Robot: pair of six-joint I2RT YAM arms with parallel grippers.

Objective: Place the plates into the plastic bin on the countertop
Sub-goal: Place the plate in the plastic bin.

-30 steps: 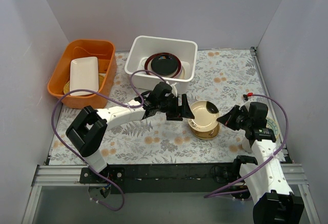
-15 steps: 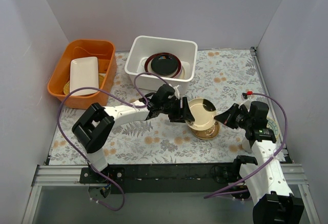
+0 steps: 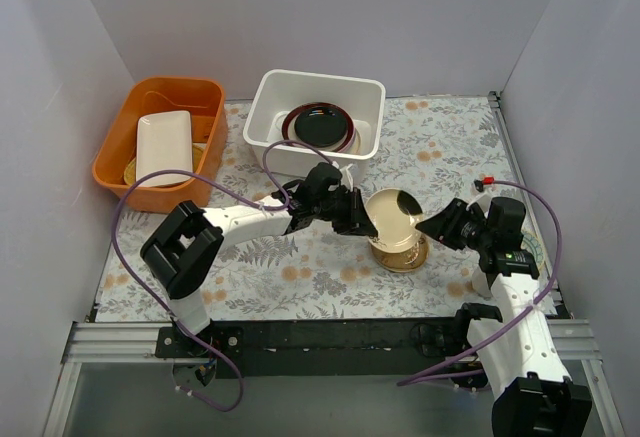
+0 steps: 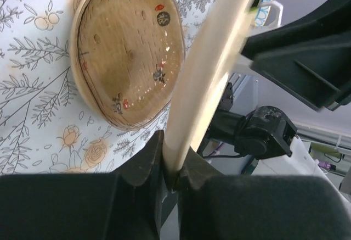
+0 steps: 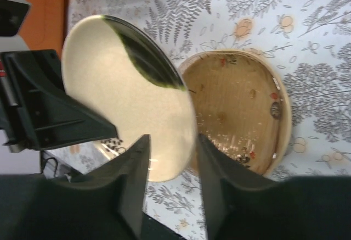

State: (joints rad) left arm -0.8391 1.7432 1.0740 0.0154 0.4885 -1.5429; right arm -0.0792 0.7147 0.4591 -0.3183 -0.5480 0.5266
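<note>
A cream plate (image 3: 387,215) with a dark patch hangs tilted over a tan plate (image 3: 408,257) on the countertop (image 3: 300,269). My left gripper (image 3: 358,220) is shut on the cream plate's left rim; the left wrist view shows the cream plate (image 4: 214,70) edge-on, pinched at my left gripper (image 4: 173,169). My right gripper (image 3: 438,227) stands open at the plate's right side. In the right wrist view the cream plate's (image 5: 123,86) lower edge lies between the spread jaws of my right gripper (image 5: 173,168), untouched. The white plastic bin (image 3: 300,157) holds a black plate (image 3: 320,127) on a maroon one.
An orange tub (image 3: 118,152) at the back left holds a white rectangular dish (image 3: 164,145). Another pale plate (image 3: 534,249) peeks out under my right arm. Grey walls close the left, back and right sides. The tan plate (image 5: 241,102) also shows in the right wrist view.
My left gripper has reached the cream plate and shut on its left rim. My right gripper, shut on the right rim before, has opened and let go.
</note>
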